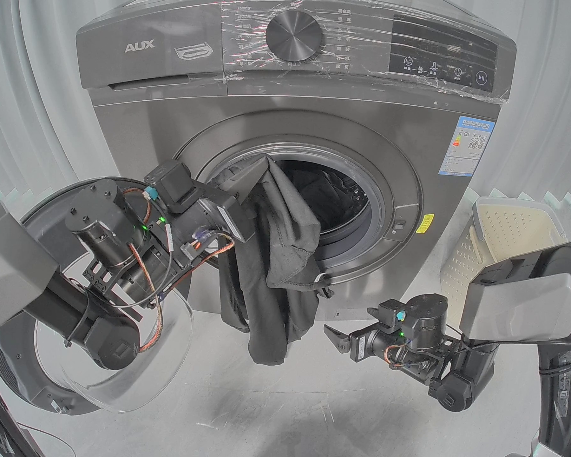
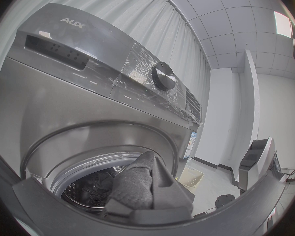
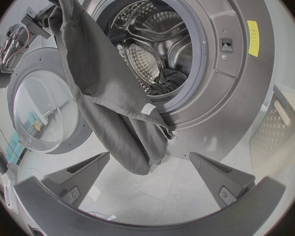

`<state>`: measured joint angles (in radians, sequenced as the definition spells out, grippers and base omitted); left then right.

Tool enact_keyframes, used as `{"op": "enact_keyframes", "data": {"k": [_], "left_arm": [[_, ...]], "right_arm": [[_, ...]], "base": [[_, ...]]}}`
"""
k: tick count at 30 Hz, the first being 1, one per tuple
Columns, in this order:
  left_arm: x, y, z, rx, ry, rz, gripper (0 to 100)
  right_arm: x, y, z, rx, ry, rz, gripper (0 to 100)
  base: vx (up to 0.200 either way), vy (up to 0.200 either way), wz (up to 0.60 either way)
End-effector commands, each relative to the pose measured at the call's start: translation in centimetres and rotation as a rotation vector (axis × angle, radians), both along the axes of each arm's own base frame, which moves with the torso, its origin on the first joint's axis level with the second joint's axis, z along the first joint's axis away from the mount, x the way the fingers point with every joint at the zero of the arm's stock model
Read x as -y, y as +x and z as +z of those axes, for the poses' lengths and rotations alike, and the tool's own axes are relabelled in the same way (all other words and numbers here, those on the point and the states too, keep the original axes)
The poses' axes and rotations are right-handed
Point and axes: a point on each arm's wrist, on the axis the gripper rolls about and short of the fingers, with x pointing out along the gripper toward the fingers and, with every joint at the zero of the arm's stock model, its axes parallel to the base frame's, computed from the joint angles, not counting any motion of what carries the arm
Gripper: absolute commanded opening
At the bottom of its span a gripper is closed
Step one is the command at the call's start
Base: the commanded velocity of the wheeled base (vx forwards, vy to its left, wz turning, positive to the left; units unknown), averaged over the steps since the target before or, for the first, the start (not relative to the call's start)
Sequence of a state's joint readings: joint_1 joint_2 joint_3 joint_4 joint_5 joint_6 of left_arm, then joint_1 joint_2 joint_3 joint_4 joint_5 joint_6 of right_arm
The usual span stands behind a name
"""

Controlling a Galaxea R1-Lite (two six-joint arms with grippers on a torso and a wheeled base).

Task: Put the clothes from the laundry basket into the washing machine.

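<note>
A dark grey garment (image 1: 276,255) hangs from my left gripper (image 1: 247,176), which is shut on its top edge right at the left rim of the washing machine's (image 1: 285,90) open drum mouth. The cloth drapes down past the front panel, almost to the floor. In the left wrist view the bunched fabric (image 2: 144,184) sits between the fingers. Another dark piece of clothing (image 3: 168,79) lies inside the drum. My right gripper (image 1: 336,337) hangs open and empty low in front of the machine, to the right of the garment's lower part. The cream laundry basket (image 1: 507,236) stands at the right.
The machine's round glass door (image 1: 101,350) is swung open to the left, under my left arm. Pale floor (image 1: 311,407) lies in front of the machine. Grey curtains hang behind it.
</note>
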<state>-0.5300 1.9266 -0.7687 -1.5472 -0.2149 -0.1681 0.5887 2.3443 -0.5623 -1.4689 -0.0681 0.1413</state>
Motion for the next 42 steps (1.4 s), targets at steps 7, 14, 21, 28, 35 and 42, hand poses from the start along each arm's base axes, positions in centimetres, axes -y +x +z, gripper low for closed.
{"op": "enact_keyframes", "data": {"k": [7, 14, 21, 28, 35, 42], "left_arm": [[-0.1, -0.3, 0.8, 0.021, -0.013, -0.001, 0], [-0.1, -0.3, 0.8, 0.021, -0.013, -0.001, 0], [-0.3, -0.6, 1.6, 0.043, -0.028, -0.004, 0], [-0.4, -0.7, 1.9, 0.049, -0.033, -0.004, 0], [-0.4, -0.8, 1.9, 0.048, -0.034, -0.008, 0], [-0.3, -0.9, 2.0, 0.048, -0.036, -0.010, 0]], "right_arm": [[-0.4, 2.1, -2.9, -0.025, -0.010, -0.003, 100], [-1.0, 3.5, -3.7, -0.031, -0.013, 0.019, 100], [-0.5, 7.9, -5.5, -0.025, -0.052, -0.011, 100], [0.0, 10.4, -7.2, -0.004, -0.099, -0.033, 100], [-0.7, 12.5, -6.8, 0.031, -0.088, -0.045, 100], [-1.8, 13.6, -6.8, 0.072, -0.069, -0.037, 100]], "base": [[0.000, 0.000, 0.00], [0.000, 0.000, 0.00], [0.000, 0.000, 0.00], [0.000, 0.000, 0.00], [0.000, 0.000, 0.00], [0.000, 0.000, 0.00]]}}
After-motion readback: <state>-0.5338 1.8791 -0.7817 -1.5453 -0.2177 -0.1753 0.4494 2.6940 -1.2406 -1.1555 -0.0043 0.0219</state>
